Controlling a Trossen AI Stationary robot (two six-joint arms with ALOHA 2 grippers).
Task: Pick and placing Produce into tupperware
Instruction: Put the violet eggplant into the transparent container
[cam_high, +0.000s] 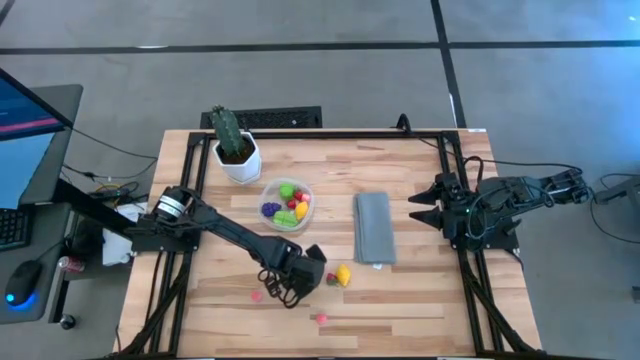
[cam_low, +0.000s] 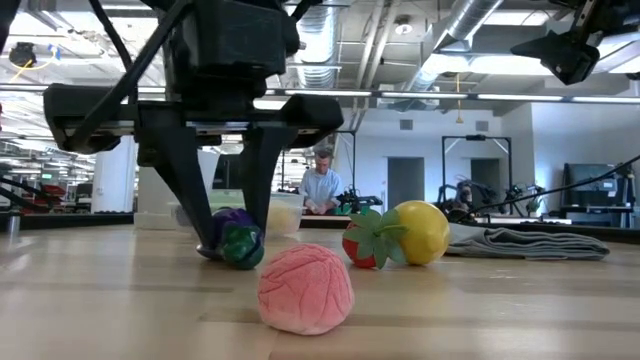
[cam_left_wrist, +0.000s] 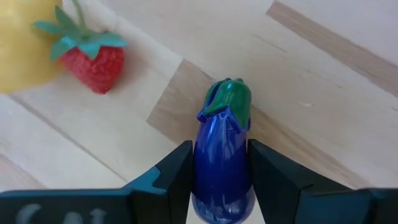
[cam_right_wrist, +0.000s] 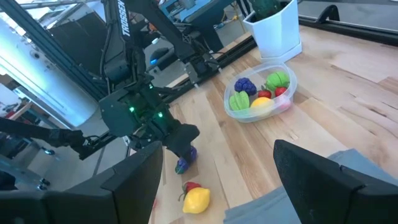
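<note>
The left gripper (cam_left_wrist: 221, 180) is down low on the wooden table (cam_high: 420, 300), near the front edge. Its two dark fingers (cam_left_wrist: 177, 171) are pressed on both sides of a little purple eggplant (cam_left_wrist: 222, 168) with a green top. The eggplant's green end sticks out past the fingertips. In the low view the eggplant (cam_low: 235, 238) sits right on the wood between the fingers.

Just beside the gripper lie a red strawberry (cam_left_wrist: 93, 59) with green leaves and a yellow lemon (cam_low: 420, 232). The two are touching each other. A pink bumpy fruit (cam_low: 305, 288) lies on the table close to the front edge, a bit apart from the gripper. Another small pink piece (cam_high: 256, 295) lies on the gripper's other side.

The tupperware (cam_high: 270, 195) is farther back on the table, behind the gripper. It is a clear round bowl, and it already has green, red, yellow and purple produce (cam_right_wrist: 261, 93) inside. Right next to it stands a green cactus (cam_high: 226, 128) in a white pot (cam_high: 242, 165).

A flat grey cloth (cam_high: 375, 228) lies to the right of the bowl and the lemon.

The right gripper (cam_high: 420, 207) waits by the right edge of the table, well apart from the fruit. Its fingers (cam_right_wrist: 329, 180) are spread wide and hold nothing.

Far off in the room, a person (cam_low: 322, 185) stands behind the table.
</note>
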